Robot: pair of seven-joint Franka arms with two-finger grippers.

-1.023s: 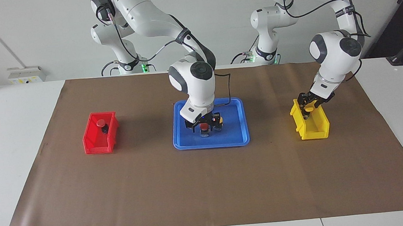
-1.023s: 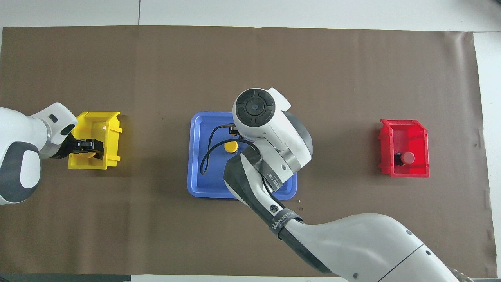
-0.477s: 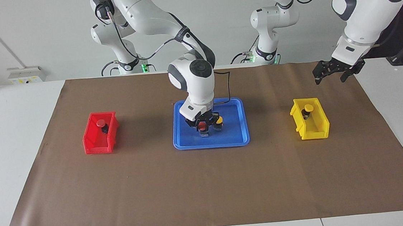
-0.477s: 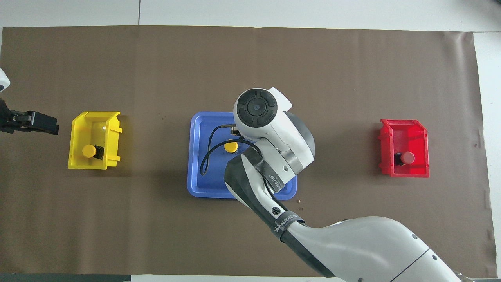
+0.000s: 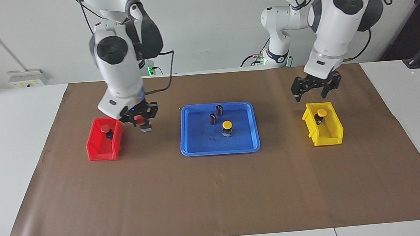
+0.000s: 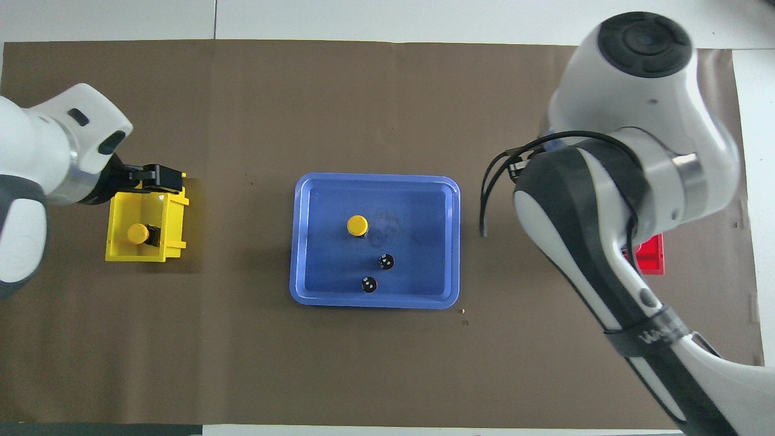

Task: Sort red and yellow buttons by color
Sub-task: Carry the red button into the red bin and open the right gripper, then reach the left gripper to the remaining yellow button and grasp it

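My right gripper (image 5: 140, 118) is shut on a red button (image 5: 140, 120) and holds it above the mat, just beside the red bin (image 5: 96, 154) on the tray's side. Another red button (image 5: 104, 129) lies in that bin. A yellow button (image 5: 227, 125) stands on the blue tray (image 5: 220, 151); it also shows in the overhead view (image 6: 357, 225). A second yellow button (image 5: 321, 113) lies in the yellow bin (image 5: 328, 138). My left gripper (image 5: 314, 87) is open and empty above that bin's edge farther from the robots. In the overhead view my right arm hides its gripper and most of the red bin (image 6: 649, 259).
Two dark capless cylinders (image 5: 219, 109) (image 5: 213, 118) stand on the tray, nearer the robots than the yellow button. A brown mat (image 5: 216, 192) covers the table. The yellow bin (image 6: 172, 242) and tray (image 6: 375, 303) also show in the overhead view.
My right gripper lifted the red button off the tray and carried it to beside the red bin. My left gripper released a yellow button in the yellow bin, rose, then returned above it.
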